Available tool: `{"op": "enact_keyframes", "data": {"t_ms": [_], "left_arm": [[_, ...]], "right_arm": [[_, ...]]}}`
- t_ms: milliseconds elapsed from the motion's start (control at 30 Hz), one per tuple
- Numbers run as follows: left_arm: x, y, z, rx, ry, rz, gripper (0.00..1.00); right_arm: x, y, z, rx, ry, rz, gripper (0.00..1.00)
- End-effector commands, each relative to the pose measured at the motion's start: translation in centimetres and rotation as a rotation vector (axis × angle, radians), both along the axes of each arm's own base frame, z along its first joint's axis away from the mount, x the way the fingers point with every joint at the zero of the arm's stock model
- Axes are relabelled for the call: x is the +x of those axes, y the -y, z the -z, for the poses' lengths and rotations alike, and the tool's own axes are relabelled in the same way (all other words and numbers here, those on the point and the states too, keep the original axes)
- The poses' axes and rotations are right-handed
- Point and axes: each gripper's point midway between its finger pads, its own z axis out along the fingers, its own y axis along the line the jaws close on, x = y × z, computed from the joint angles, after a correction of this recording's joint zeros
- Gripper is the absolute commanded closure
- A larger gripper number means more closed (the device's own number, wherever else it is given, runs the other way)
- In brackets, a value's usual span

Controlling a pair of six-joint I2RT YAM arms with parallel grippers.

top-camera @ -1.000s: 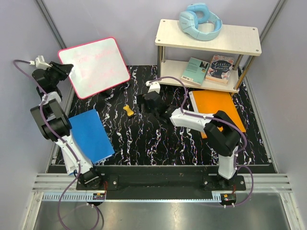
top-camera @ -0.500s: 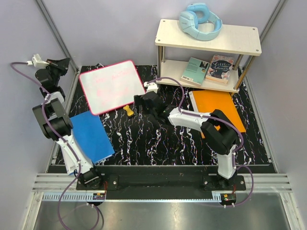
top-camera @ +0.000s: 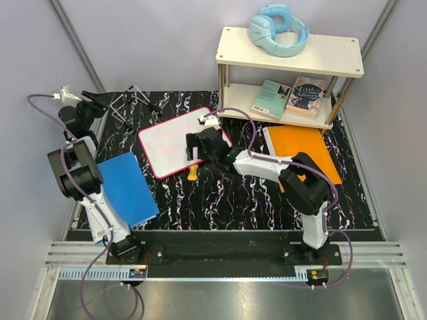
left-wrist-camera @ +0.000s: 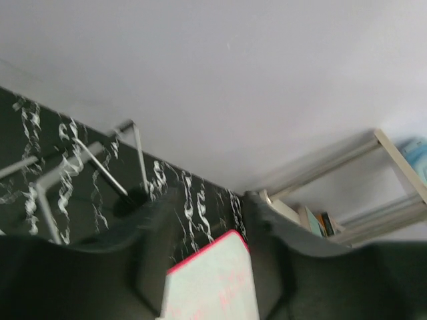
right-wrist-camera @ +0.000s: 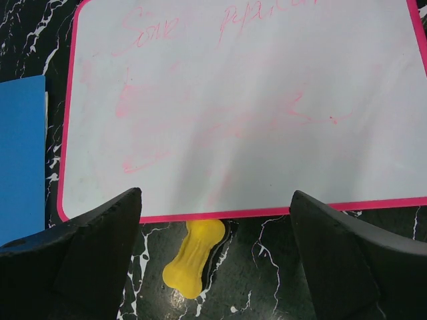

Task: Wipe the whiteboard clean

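Observation:
The whiteboard [top-camera: 170,145], white with a pink-red rim and faint pink scribbles, lies flat on the black marbled mat. It fills the right wrist view [right-wrist-camera: 247,100] and shows far off in the left wrist view [left-wrist-camera: 213,283]. My right gripper [top-camera: 193,150] is open and empty, above the board's near edge [right-wrist-camera: 213,267]. A yellow bone-shaped piece [right-wrist-camera: 193,257] lies on the mat, one end tucked under that edge [top-camera: 193,174]. My left gripper [top-camera: 99,101] is open and empty at the far left, apart from the board [left-wrist-camera: 210,260].
A bare wire stand [top-camera: 130,101] lies at the back left of the mat. A blue folder [top-camera: 125,188] lies front left, an orange folder [top-camera: 303,150] at the right. The two-level shelf [top-camera: 333,67] at back right holds headphones [top-camera: 278,30] and books [top-camera: 293,95].
The whiteboard left my left gripper and came down from the far left to lie flat mid-mat. The left gripper moved a little right. My right gripper stayed nearly still.

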Motion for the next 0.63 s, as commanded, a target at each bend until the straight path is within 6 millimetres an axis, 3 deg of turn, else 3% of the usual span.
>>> {"op": "enact_keyframes", "data": {"t_ms": [0,67,100,167,200,267,300,367,400,467,500,533,567,600], "left_arm": [[-2.6,4.0,-3.3,0.124,0.064,0.078,0.26],[-3.4,4.7,-4.3,0.147,0.074,0.075,0.01],[-3.7,5.1,-3.3,0.132,0.038,0.067,0.01],[-4.4,5.5,-3.8,0.139,0.016,0.042,0.01],[-4.6,6.0,-2.4,0.112,-0.059,0.034,0.01],[-5.1,6.6,-2.1,0.141,-0.111,0.029,0.01],[-5.4,6.7,-0.4,0.126,-0.211,0.005,0.01],[-6.4,7.0,1.1,0.166,-0.296,-0.002,0.01],[-6.8,7.3,1.4,0.184,-0.300,0.016,0.01],[-8.0,8.3,1.8,0.209,-0.318,0.068,0.01],[-8.6,8.5,1.5,0.215,-0.323,0.077,0.01],[-9.0,8.6,1.5,0.210,-0.337,0.073,0.01],[-9.8,8.4,2.5,0.193,-0.399,0.047,0.01],[-10.4,8.2,1.7,0.204,-0.394,0.018,0.01]], "right_arm": [[0.0,0.1,-3.5,0.034,0.052,0.005,0.00],[0.1,0.5,-4.2,0.034,0.066,0.016,0.00],[0.1,0.7,-4.4,0.030,0.070,0.019,0.00],[0.0,1.1,-5.2,0.031,0.084,0.028,0.00],[-0.1,1.3,-5.4,0.030,0.089,0.031,0.00],[-0.2,1.9,-6.0,0.030,0.099,0.042,0.00],[-0.3,2.1,-6.3,0.030,0.101,0.045,0.00],[-0.6,3.0,-7.0,0.026,0.112,0.058,0.00],[-0.7,3.4,-8.1,0.035,0.127,0.063,0.00],[-1.0,4.4,-8.4,0.013,0.142,0.078,0.00],[-1.2,5.0,-9.8,0.023,0.165,0.087,0.00],[-1.3,5.7,-9.7,0.011,0.167,0.097,0.00],[-1.3,6.6,-10.3,-0.002,0.184,0.121,0.00],[-1.4,7.6,-11.6,0.003,0.208,0.135,0.00]]}}
